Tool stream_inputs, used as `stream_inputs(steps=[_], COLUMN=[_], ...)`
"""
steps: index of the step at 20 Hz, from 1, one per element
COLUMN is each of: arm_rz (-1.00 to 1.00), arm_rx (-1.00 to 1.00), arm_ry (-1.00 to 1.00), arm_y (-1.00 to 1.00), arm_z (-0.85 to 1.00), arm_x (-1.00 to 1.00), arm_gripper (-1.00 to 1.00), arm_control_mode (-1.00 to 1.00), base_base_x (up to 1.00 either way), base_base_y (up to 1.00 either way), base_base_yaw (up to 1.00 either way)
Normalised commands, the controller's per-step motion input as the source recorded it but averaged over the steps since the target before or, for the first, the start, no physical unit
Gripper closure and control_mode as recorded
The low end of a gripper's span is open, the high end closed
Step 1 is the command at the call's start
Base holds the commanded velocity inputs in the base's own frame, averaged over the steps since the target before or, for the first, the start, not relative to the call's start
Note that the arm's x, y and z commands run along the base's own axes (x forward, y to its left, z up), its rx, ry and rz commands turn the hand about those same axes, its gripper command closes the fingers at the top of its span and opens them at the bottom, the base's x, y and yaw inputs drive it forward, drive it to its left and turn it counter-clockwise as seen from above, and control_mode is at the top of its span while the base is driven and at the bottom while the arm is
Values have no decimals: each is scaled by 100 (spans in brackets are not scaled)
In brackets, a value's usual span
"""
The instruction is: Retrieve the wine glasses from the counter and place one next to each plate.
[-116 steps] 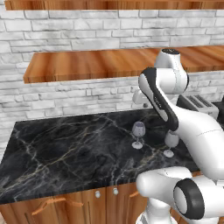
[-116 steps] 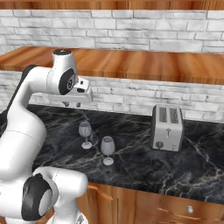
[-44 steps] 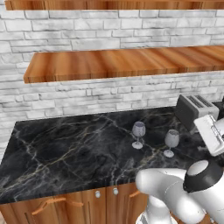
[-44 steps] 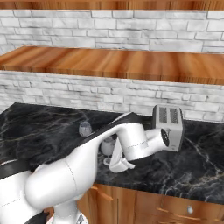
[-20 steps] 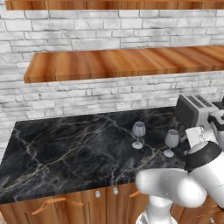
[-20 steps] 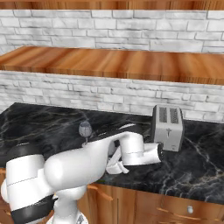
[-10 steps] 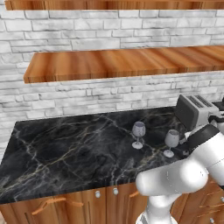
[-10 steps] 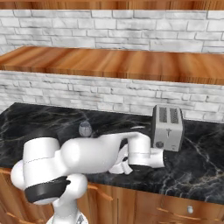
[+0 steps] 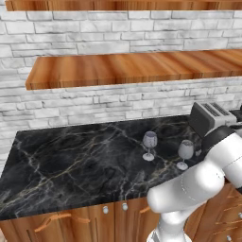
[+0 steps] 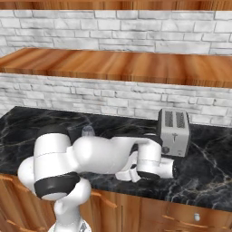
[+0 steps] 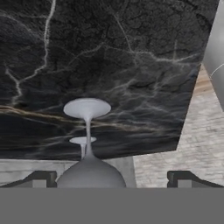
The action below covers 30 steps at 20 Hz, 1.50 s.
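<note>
Two clear wine glasses stand upright on the black marble counter (image 9: pixel 71 160): one (image 9: pixel 150 144) further left, one (image 9: pixel 185 152) closer to my arm. In the hand view the picture is rolled over, so the closer glass (image 11: pixel 89 173) shows its bowl low and its foot above, and the other glass's foot (image 11: pixel 82 140) peeks out behind it. My gripper (image 11: pixel 111 179) is open, its fingertips (image 11: pixel 39 178) wide on either side of that bowl, which sits left of the middle and touches neither. In the right base view the gripper (image 10: pixel 129 174) hangs low over the counter's front. The plates are out of view.
A silver toaster (image 9: pixel 210 118) stands on the counter to the right of the glasses, close behind my arm. A wooden shelf (image 9: pixel 132 68) runs along the brick wall above. Brown cabinet doors with handles (image 9: pixel 56 220) lie below the counter's front edge.
My arm has swung down and round, bringing the hand low at the counter's front by the closer glass. Both glasses stand where they were.
</note>
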Motion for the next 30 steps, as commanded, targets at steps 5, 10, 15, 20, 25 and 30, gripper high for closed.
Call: stream_inputs(steps=[5,10,15,20,25,30], arm_rz=[-4,-1,0,0,0,0], arm_rx=[0,0,0,0,0,0], arm_ry=[2,4,8,9,2,3], arm_y=[3,25,13,15,17,3], arm_z=[-5,-5,-3,-8,-10,-17], arm_x=[14,3,0,0,4,16], arm_gripper=[-100,-100,-100,-100,-100,-100], arm_control_mode=[-100,-100,-100,-100,-100,-100], base_base_x=[0,0,0,0,0,0], base_base_y=[0,0,0,0,0,0], base_base_yaw=[0,0,0,0,0,0])
